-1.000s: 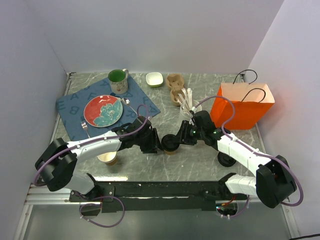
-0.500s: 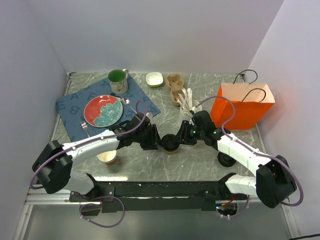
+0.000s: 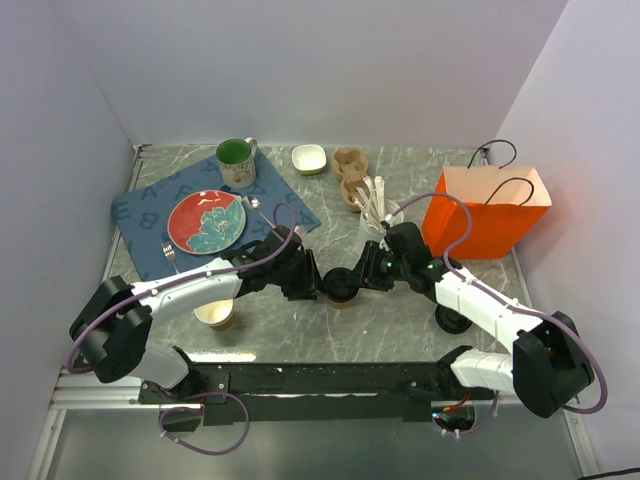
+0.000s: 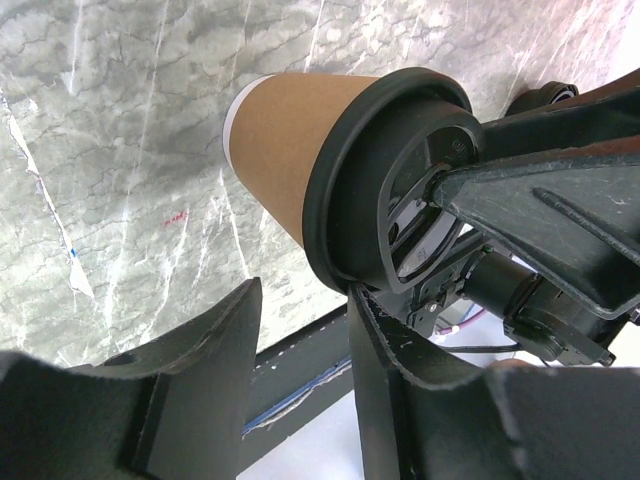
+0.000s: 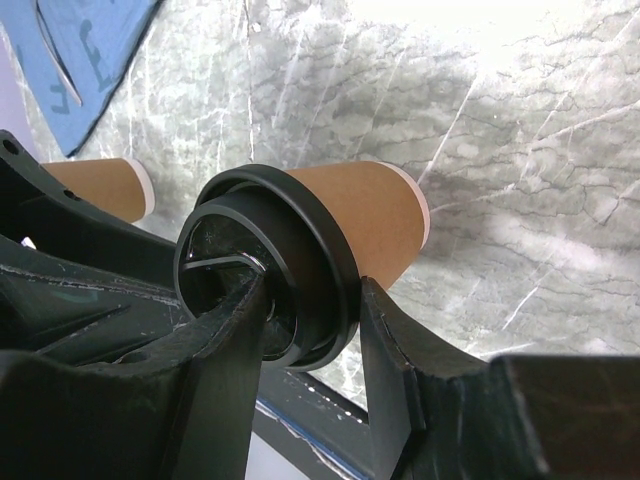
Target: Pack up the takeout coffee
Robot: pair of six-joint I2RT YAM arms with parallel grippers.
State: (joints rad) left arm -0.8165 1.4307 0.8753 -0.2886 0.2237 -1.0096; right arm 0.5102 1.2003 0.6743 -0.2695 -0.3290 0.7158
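The takeout coffee (image 3: 341, 287), a brown paper cup (image 4: 290, 140) with a black lid (image 4: 385, 190), stands on the marble table between my two grippers. In the right wrist view my right gripper (image 5: 316, 290) is shut on the lid (image 5: 300, 260), one finger across its top and the other under its rim against the cup wall (image 5: 370, 215). My left gripper (image 4: 305, 290) is open with nothing between its fingers; its right fingertip touches the lid's rim. In the top view the left gripper (image 3: 316, 284) sits just left of the cup and the right gripper (image 3: 360, 279) just right of it.
A lidless tan cup (image 3: 216, 316) stands front left, under the left arm. An orange paper bag (image 3: 487, 212) stands open at the right. A pulp cup carrier (image 3: 350, 176), white bowl (image 3: 309, 158), mug (image 3: 236, 160) and red plate (image 3: 207, 221) on a blue placemat (image 3: 150, 205) lie behind.
The left arm has shifted slightly beside the cup, and its jaws have narrowed a touch. The cup and the right gripper have stayed put.
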